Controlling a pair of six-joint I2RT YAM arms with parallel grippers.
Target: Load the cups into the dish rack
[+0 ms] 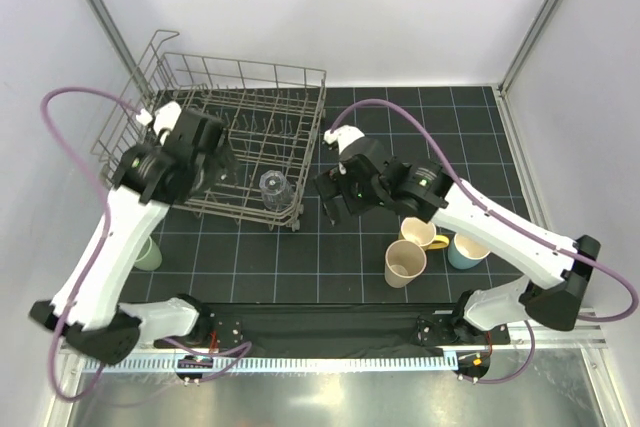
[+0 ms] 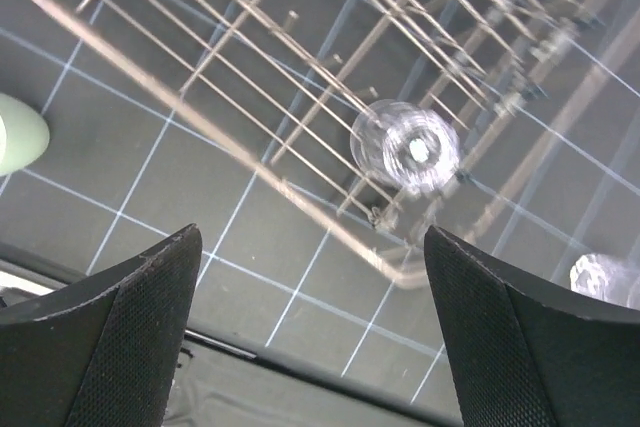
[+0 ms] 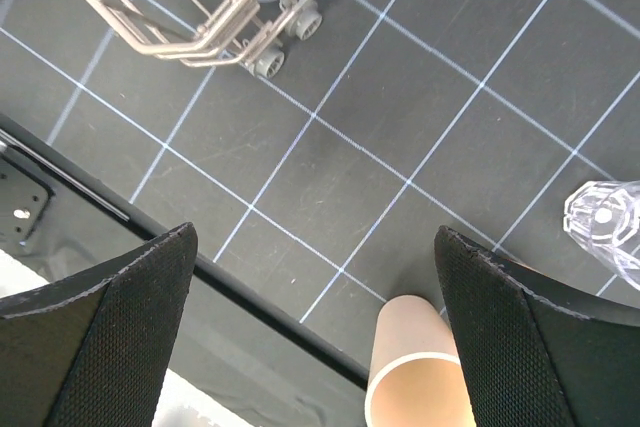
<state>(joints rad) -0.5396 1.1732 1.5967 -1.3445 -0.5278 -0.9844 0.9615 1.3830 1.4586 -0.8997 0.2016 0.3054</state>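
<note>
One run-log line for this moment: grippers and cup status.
left gripper: open, over dish rack | right gripper: open, over mat near tan cup | racked: one clear tumbler | loading unfinished

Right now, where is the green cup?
In the top view, the mint-green cup stands on the black mat at the left, close beside the left arm. It is outside the dish rack, below its front-left corner.

No writing, label, brand or number can be read in any view. The pale toothed strip [image 1: 330, 361] along the near edge of the tabletop [image 1: 300, 267] may bear marks, but they are too small to tell.
</note>
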